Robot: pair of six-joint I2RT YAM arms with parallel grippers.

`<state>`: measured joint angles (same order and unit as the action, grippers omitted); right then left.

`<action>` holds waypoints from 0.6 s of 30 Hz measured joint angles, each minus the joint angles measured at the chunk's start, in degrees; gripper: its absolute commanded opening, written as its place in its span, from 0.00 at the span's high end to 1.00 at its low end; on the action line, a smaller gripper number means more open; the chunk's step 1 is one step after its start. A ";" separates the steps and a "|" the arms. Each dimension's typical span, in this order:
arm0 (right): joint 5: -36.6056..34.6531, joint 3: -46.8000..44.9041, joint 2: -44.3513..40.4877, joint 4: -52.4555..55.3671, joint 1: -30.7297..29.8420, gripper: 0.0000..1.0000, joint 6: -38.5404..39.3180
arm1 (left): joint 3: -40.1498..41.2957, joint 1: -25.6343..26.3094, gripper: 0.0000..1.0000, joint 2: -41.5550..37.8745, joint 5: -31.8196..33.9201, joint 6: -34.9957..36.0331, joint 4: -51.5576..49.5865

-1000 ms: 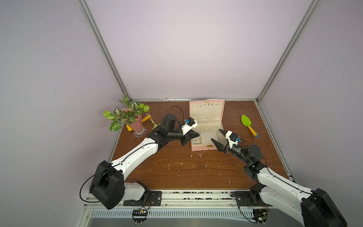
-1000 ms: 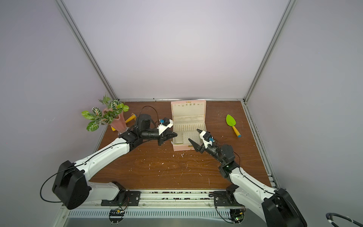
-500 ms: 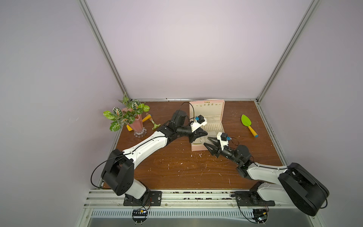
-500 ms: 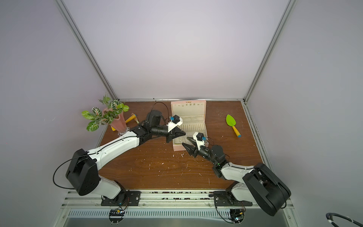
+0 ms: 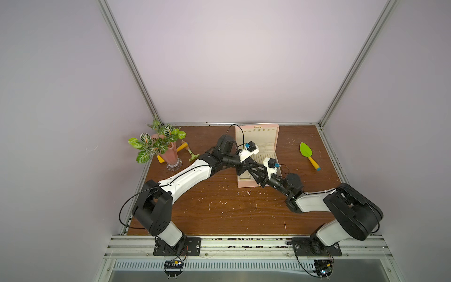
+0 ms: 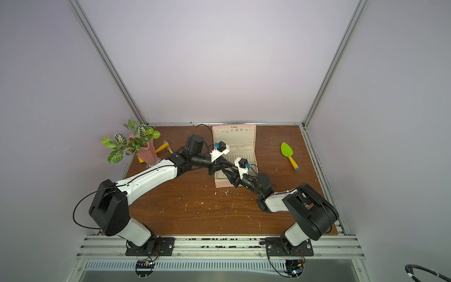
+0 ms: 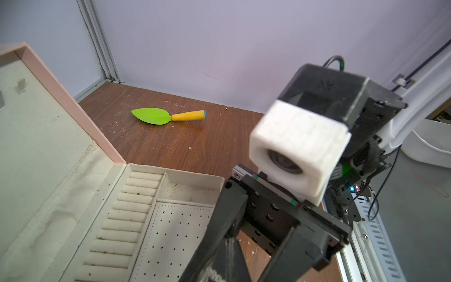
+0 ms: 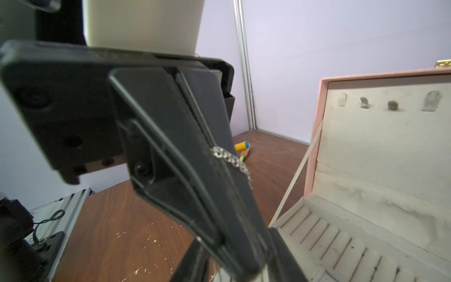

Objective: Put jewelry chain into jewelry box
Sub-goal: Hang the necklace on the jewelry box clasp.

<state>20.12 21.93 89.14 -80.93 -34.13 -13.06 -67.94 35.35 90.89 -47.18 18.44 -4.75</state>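
The pink jewelry box (image 5: 256,133) (image 6: 234,136) stands open at the back of the table, cream lining showing (image 7: 170,174) (image 8: 322,102). My left gripper (image 5: 258,169) (image 6: 227,166) hovers over the box's front left part, shut on the jewelry chain (image 8: 231,162). The thin silvery chain lies along the left gripper's black fingers (image 8: 185,158). A bit of the chain (image 7: 212,274) shows at the left wrist view's lower edge. My right gripper (image 5: 255,177) (image 6: 228,174) faces the left one, and its fingers (image 7: 220,219) stand apart on either side of the left fingertips.
A potted plant (image 5: 158,144) in a pink vase stands at the back left, with a yellow-handled rake (image 5: 188,152) beside it. A green trowel (image 5: 306,152) (image 7: 151,116) lies right of the box. White flecks are scattered over the wooden table (image 5: 219,210).
My left gripper has moved right, over the box's front edge. My right gripper has swung in towards it and its jaws have narrowed round the left fingertips.
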 measured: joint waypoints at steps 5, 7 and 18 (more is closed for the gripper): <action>-0.17 0.33 0.81 -0.70 0.02 0.56 1.29 | -0.98 0.00 0.99 0.52 -0.15 0.35 -0.39; -0.28 0.33 0.81 -0.90 0.04 0.54 1.64 | -1.11 0.00 0.99 0.52 -0.13 0.52 -0.42; -4.57 -4.02 -5.22 -0.92 0.17 0.50 2.60 | -1.51 0.00 0.99 0.57 0.00 0.72 -0.37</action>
<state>15.55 17.91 83.92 -81.84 -33.95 -10.46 -69.45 35.35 91.46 -47.18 19.16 -5.13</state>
